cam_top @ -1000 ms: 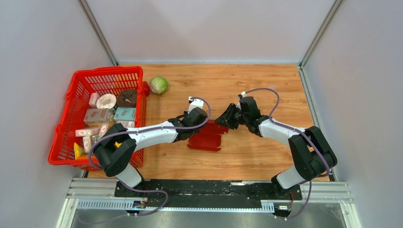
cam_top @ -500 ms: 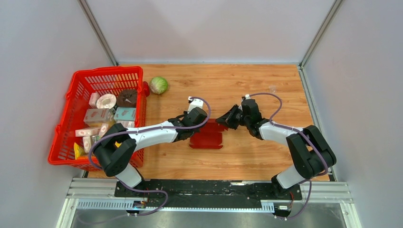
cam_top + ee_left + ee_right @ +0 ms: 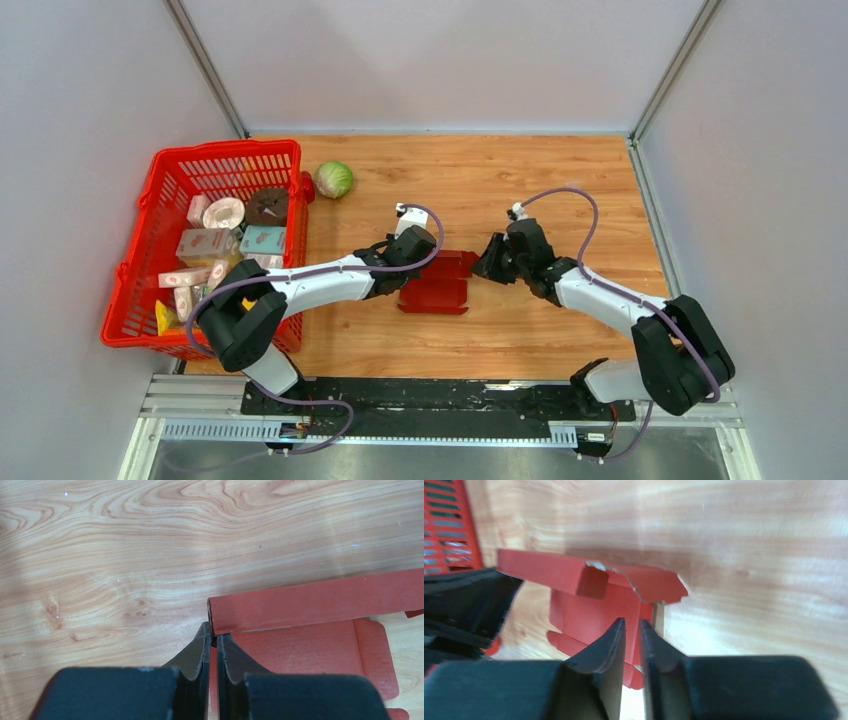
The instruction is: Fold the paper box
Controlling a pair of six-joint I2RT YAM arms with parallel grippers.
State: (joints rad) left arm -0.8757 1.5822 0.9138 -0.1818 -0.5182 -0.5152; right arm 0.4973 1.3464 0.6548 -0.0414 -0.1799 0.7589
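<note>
The plain dark red paper box [image 3: 437,288] lies partly folded at the middle of the wooden desk [image 3: 520,180], its far long wall raised and its base panel flat. The left fingers [image 3: 196,652] are clamped on the left end of that wall. The right fingers [image 3: 605,645] sit at the box's right end with only a narrow slit between them; whether they hold card cannot be told. Far left stands a red mesh basket [image 3: 160,190] of pastel cartons [image 3: 205,243], their printing too small to read, with a green cabbage [image 3: 334,179] just beside it.
</note>
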